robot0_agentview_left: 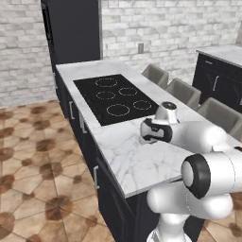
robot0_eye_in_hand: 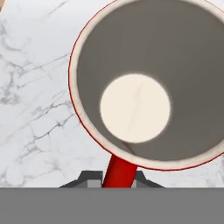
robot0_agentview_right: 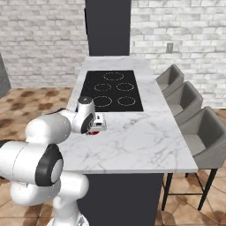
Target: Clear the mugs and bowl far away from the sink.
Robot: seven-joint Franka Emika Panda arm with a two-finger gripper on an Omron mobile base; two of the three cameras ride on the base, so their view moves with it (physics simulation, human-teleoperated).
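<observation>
Here the gripper [robot0_eye_in_hand: 119, 181] is clamped on the red mug [robot0_eye_in_hand: 148, 83], fingers pinching its handle at six o'clock. The mug hangs upright over the marble counter [robot0_agentview_right: 141, 145], mouth facing the hand camera, its interior empty, below the stovetop [robot0_agentview_right: 112, 90].

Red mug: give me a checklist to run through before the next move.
1. Gripper shut on the red mug: ok, jaws pinch its red handle.
2. Mug upright: ok, the hand view looks straight down into it.
3. Mug empty: ok, pale bottom shows bare.
4. Mug over the marble counter, off the stovetop: ok.
5. Mug resting on the counter or lifted: cannot tell.
6. Far from the sink: cannot tell.
</observation>
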